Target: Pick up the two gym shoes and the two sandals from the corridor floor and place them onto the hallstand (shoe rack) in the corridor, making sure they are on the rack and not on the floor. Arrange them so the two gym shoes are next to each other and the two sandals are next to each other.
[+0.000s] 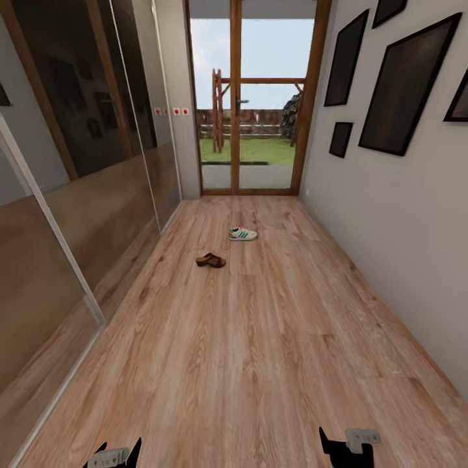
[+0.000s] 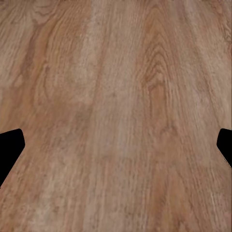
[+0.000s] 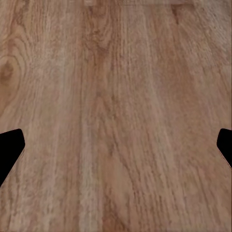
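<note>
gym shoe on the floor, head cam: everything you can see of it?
One gym shoe shows: an off-white low sneaker with green side stripes and a red touch at one end. It lies side-on and upright on its sole on the wood-plank corridor floor, far down the corridor near the glass door. Nothing touches it; the brown sandal lies apart, nearer the robot. Laces are too small to make out.
</note>
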### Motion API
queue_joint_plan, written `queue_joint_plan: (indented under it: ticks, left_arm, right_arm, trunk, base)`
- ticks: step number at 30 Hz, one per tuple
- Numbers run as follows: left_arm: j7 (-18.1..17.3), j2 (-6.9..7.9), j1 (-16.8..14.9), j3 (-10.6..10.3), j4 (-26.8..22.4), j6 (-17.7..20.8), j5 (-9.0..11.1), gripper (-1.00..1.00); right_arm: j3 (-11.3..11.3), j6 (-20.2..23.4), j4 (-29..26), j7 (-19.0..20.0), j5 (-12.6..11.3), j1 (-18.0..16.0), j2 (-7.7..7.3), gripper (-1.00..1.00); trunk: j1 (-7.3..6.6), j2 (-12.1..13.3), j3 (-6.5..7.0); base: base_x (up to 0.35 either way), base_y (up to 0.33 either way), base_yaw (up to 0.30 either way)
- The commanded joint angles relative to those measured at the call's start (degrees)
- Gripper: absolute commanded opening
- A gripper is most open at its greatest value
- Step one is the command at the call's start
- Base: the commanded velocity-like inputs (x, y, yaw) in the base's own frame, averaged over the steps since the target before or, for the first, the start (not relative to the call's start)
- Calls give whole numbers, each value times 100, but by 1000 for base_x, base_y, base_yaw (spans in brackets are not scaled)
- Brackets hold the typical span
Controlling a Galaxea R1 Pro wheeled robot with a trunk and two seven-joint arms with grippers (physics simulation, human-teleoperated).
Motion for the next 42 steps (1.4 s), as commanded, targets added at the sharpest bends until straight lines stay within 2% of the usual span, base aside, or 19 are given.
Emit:
queue_joint_plan:
  ticks: [1,30,42]
  left_arm:
    - [-61,0,-3,10,6,1,60,100]
    - [-63,-1,-3,10,6,1,60,100]
    - [-65,0,-3,10,-2,1,60,100]
  right_arm:
    - [-47,-18,6,50,-8,-3,-1,100]
    - [-56,-22,-3,50,-14,-3,-19,100]
    - [-56,-23,-3,50,-17,-3,-19,100]
  trunk:
    - [2,-2,-5]
    - [2,-2,-5]
    - [2,-2,-5]
  base:
    - [334,0,0]
    - [334,0,0]
    - [334,72,0]
